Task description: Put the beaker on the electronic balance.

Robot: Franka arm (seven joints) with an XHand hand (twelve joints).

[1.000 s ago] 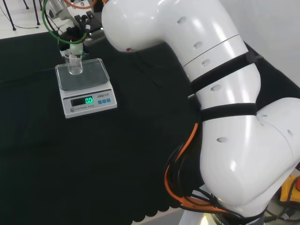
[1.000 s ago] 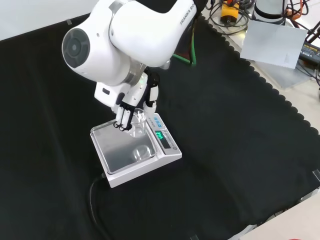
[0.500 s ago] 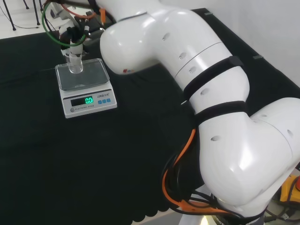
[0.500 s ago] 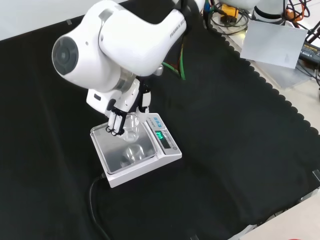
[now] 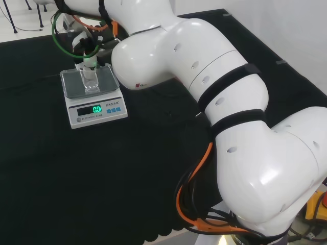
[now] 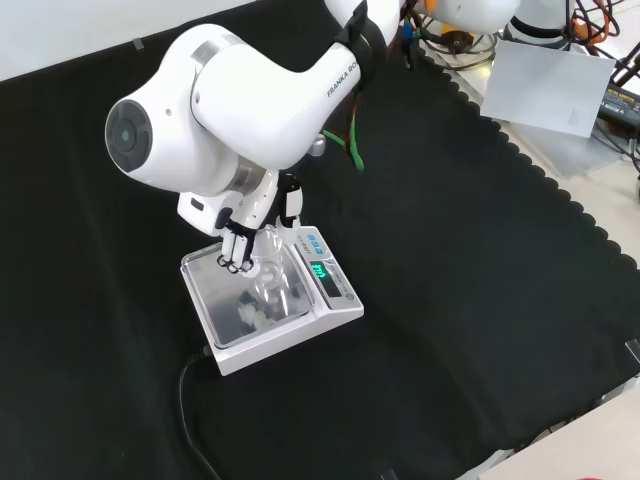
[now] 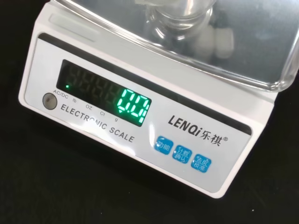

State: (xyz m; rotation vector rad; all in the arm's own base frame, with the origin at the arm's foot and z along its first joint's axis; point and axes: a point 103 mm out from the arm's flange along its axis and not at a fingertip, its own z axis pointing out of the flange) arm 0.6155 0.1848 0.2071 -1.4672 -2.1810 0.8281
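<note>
Wrist view, nearest first: balance (image 7: 140, 126) front panel close up, lit green digits on a dark display, round button beside it, three blue keys further along. Just behind the panel, steel pan (image 7: 261, 60) under a clear cover. Beaker (image 7: 180, 14) base over that pan; cannot tell whether touching or just above.

Front view: black cable (image 6: 190, 400) snaking off the balance's near corner across black cloth (image 6: 480, 300). Balance (image 6: 270, 315) left of centre, display facing right in frame. Beaker (image 6: 270, 275) upright over the pan, clear glass, hard to trace. Hand (image 6: 245, 235) directly above, coming down from the upper right, dark-tipped fingers curled round the beaker's upper part. Behind and above, big white link (image 6: 215, 100) with round grey cap, green cable looping beside it. Far upper right, beyond the cloth's scalloped edge, a bench corner with a grey sheet and loose wires.

Head view: white links filling the right half. Balance (image 5: 94, 97) at upper left, display toward the camera. Beaker (image 5: 90, 80) upright on or just over the pan centre. Hand (image 5: 88, 60) closed on its rim from above, mostly hidden by green cable and the arm.
</note>
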